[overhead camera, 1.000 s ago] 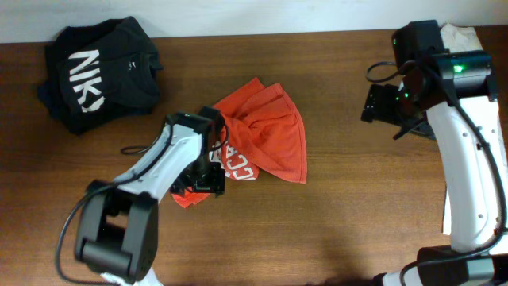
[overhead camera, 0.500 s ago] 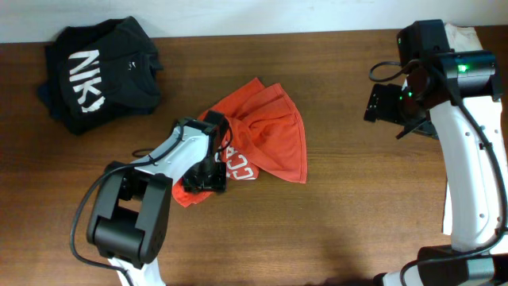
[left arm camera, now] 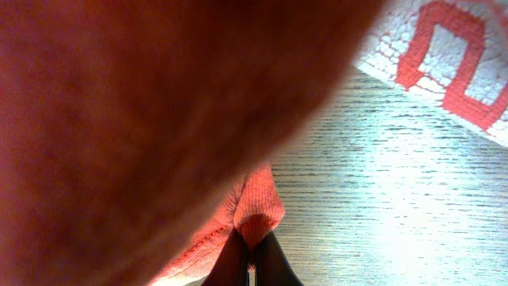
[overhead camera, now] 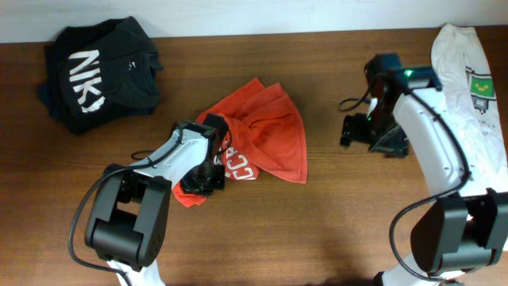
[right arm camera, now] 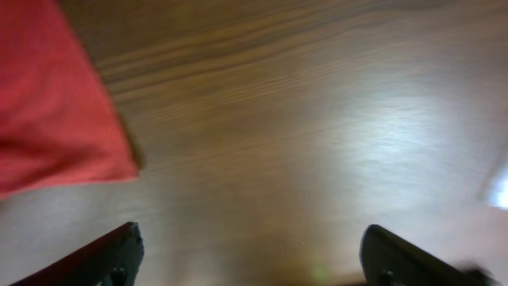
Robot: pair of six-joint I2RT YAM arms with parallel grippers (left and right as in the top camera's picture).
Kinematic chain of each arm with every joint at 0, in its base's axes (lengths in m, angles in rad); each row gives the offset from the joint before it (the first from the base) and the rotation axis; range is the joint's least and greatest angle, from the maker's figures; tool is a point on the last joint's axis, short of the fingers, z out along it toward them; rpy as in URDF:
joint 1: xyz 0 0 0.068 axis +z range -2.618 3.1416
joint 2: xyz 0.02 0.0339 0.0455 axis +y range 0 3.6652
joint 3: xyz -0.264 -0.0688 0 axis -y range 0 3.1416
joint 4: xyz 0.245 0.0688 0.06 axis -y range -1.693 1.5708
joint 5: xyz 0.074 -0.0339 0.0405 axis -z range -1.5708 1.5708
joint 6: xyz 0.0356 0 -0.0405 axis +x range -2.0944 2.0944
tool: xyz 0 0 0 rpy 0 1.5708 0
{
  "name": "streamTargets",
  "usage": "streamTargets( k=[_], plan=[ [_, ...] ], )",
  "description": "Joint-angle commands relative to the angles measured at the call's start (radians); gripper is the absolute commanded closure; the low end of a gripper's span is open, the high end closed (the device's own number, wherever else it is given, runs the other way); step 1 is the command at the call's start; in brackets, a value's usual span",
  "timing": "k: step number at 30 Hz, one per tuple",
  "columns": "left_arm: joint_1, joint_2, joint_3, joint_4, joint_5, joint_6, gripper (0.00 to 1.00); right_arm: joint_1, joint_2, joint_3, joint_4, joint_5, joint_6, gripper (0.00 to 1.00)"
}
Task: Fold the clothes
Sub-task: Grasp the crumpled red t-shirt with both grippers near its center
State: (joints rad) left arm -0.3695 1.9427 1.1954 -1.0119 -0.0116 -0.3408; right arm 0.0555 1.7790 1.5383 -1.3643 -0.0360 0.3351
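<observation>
**Orange-red shirt pinched at its lower-left edge**

Your shirt (overhead camera: 270, 135) lies crumpled near the middle of the table (overhead camera: 341, 222), bunched into loose folds. Its white lettering (overhead camera: 238, 167) faces up along the lower-left side.

Your left pincer (overhead camera: 200, 181) sits on that lower-left edge, just beside the lettering. From the left wrist you can see its fingers (left arm camera: 230, 266) brought together on a small ridge of orange-red fabric, with no gap between them. More of the cloth hangs close to that camera and fills most of its view, and a corner of the cracked white print shows at the top right.

Your right pincer (overhead camera: 357, 131) is to the right of the shirt, apart from it, over bare wood. Its wrist view shows both fingers spread wide with nothing between them except the table top. A corner of the shirt sits at the left edge of that view, clear of the fingers.

A black garment (overhead camera: 99, 75) with large white letters lies at the table's far-left corner, well apart from the shirt. A white cloth (overhead camera: 464, 71) with a green patch lies along the far-right edge, beside your right arm.
</observation>
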Motion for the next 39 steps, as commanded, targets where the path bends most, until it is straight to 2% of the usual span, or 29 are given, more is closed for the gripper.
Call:
streamTargets(
  k=[1,2,3,6,9,12,23,25,30,33,36,37,39],
  plan=[
    [-0.001,0.04,-0.03,0.049,-0.014,-0.003,1.0,-0.002,-0.002,-0.158,0.116,-0.23,-0.093,0.2],
    [-0.001,0.04,-0.03,0.053,-0.014,-0.003,1.0,-0.001,-0.002,-0.201,0.163,-0.251,-0.093,0.26],
    [-0.001,0.04,-0.03,0.055,-0.014,-0.003,0.99,0.007,-0.002,-0.238,0.202,-0.265,-0.093,0.28],
    [-0.001,0.04,-0.03,0.059,-0.013,-0.003,0.99,0.087,-0.002,-0.33,0.332,-0.27,-0.096,0.28],
    [-0.001,0.04,-0.03,0.061,-0.011,-0.003,0.99,0.181,0.003,-0.341,0.395,-0.232,-0.085,0.28],
    [-0.001,0.04,-0.03,0.058,-0.011,-0.003,1.0,0.267,0.035,-0.342,0.441,-0.143,0.001,0.28],
    [-0.001,0.04,-0.031,0.058,-0.011,-0.003,0.99,0.288,0.141,-0.344,0.507,-0.137,0.025,0.34],
    [-0.001,0.04,-0.031,0.058,-0.011,-0.003,0.99,0.288,0.141,-0.344,0.515,-0.137,0.025,0.41],
    [-0.001,0.04,-0.031,0.058,-0.011,-0.003,1.0,0.293,0.141,-0.372,0.552,-0.137,0.026,0.49],
    [-0.001,0.04,-0.031,0.058,-0.011,-0.003,1.0,0.293,0.141,-0.391,0.568,-0.14,0.026,0.57],
    [-0.001,0.04,-0.031,0.06,-0.012,-0.003,1.0,0.293,0.141,-0.391,0.576,-0.14,0.026,0.81],
    [-0.001,0.04,-0.031,0.058,-0.012,-0.003,1.0,0.293,0.141,-0.39,0.576,-0.14,0.026,0.96],
    [-0.001,0.039,-0.031,0.058,-0.011,-0.003,1.0,0.29,0.14,-0.38,0.575,-0.135,0.044,0.96]
  ],
)
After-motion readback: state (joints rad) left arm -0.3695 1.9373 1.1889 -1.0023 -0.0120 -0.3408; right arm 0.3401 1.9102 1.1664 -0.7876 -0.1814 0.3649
